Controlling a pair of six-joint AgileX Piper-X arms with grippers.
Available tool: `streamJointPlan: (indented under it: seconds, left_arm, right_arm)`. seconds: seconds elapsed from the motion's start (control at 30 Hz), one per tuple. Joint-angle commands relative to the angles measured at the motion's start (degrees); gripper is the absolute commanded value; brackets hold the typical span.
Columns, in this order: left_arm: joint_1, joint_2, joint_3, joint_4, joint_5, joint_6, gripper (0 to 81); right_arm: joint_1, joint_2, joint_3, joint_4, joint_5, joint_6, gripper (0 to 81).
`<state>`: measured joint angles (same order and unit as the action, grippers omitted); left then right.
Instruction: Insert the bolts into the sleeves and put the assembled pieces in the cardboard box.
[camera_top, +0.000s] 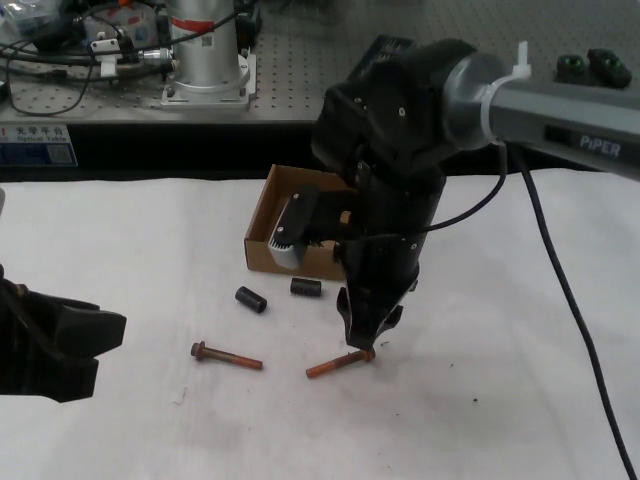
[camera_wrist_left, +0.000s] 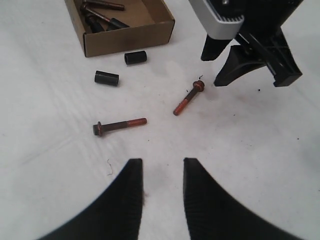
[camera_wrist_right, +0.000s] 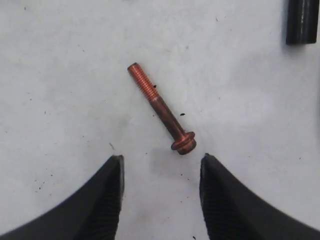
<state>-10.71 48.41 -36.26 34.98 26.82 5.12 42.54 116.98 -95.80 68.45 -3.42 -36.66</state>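
Across the white bench (camera_top: 500, 400), two arms at work. Right gripper (camera_top: 368, 335) low over the cloth, fingers spread, pinching nothing. Left gripper (camera_wrist_left: 162, 161) also spread and empty, well back from all the parts.

Against the far side, the cardboard box (camera_wrist_left: 130, 37), open-topped, holding several bolt-and-sleeve pieces (camera_wrist_left: 107, 21); exact count hard to tell.

On the cloth, clear of the box, two loose copper-coloured bolts. Nearer bolt (camera_wrist_right: 160, 107) flat, flanged head just ahead of the gap between the right gripper's fingertips, threaded end pointing away and slanting toward the left arm's side. Long axis roughly crosswise to the closing line, though skewed. Probably calls for a short advance along the shank before closing, since only the head sits near the gap. Right arm plainly the closer one.

Second bolt (camera_wrist_left: 120, 125) flat too, nearer the left gripper, untouched.

Smallest: two black sleeves (camera_wrist_left: 107, 78) (camera_wrist_left: 135, 57) lying on their sides between the bolts and the box, both empty.
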Motion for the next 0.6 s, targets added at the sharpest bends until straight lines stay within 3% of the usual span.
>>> streamJointPlan:
  seconds: [0.0, 0.57]
  left_arm:
    - [0.1, -0.4, -0.3, -0.2, -0.9, 0.0, 21.2]
    - [0.1, -8.4, -0.3, -0.2, -0.9, 4.0, 21.2]
  right_arm:
    - [-0.4, -1.4, -0.3, -0.5, -2.9, -3.4, 35.6]
    - [0.8, -0.4, 3.9, -6.0, -3.8, -9.5, 35.6]
